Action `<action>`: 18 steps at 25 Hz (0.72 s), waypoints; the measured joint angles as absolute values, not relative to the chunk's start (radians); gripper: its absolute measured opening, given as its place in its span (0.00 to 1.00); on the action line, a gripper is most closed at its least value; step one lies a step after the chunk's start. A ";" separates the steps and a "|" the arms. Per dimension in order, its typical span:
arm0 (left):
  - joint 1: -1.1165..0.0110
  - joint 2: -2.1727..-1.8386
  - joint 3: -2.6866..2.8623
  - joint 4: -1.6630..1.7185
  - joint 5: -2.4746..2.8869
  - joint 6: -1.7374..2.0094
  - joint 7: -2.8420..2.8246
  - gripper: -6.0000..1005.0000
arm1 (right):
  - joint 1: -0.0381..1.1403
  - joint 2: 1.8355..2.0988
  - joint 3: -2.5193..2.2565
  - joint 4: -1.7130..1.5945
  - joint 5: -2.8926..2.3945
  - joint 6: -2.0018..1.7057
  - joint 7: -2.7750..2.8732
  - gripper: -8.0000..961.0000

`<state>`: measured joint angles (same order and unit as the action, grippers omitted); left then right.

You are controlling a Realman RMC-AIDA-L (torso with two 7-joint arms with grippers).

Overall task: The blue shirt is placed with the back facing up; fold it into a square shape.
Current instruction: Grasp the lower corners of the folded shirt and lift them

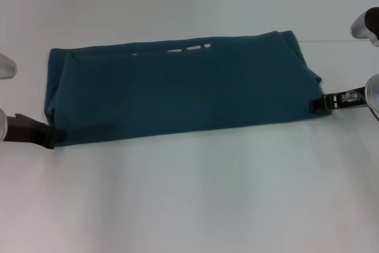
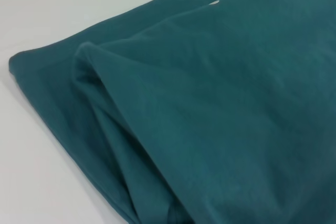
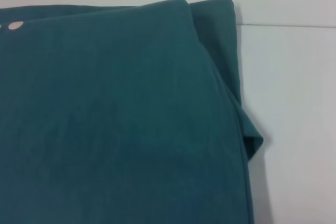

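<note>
No readable text, brand, number or sign anywhere. The blue shirt (image 1: 177, 90) shows only a few small pale marks near its far edge, seen in the head view and at the edges of both wrist views; they form no letters or digits that can be made out.

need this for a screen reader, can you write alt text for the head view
A blue shirt folded into a wide rectangle lies flat on a white table. The left gripper is at its near left corner and the right gripper at its right edge. A few small pale marks show near the shirt's far edge.
</note>
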<state>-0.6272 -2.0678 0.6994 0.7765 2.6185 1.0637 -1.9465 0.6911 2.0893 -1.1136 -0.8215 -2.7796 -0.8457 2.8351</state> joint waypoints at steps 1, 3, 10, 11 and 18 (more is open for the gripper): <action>-0.627 -2.068 0.699 0.776 2.618 1.063 -1.947 0.05 | 0.692 2.089 -1.114 -0.817 -2.779 -0.842 2.835 0.70; -0.627 -2.068 0.699 0.776 2.619 1.062 -1.947 0.05 | 0.695 2.089 -1.114 -0.810 -2.779 -0.835 2.833 0.69; -0.627 -2.068 0.699 0.776 2.619 1.059 -1.947 0.05 | 0.696 2.089 -1.114 -0.807 -2.776 -0.820 2.830 0.68; -0.627 -2.068 0.699 0.776 2.619 1.058 -1.947 0.05 | 0.697 2.089 -1.114 -0.806 -2.776 -0.817 2.830 0.68; -0.626 -2.068 0.699 0.776 2.619 1.046 -1.942 0.05 | 0.713 2.088 -1.114 -0.770 -2.775 -0.800 2.829 0.49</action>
<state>-0.6264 -2.0678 0.6994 0.7761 2.6185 1.0459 -1.9422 0.7134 2.0879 -1.1139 -0.7704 -2.7749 -0.7996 2.8290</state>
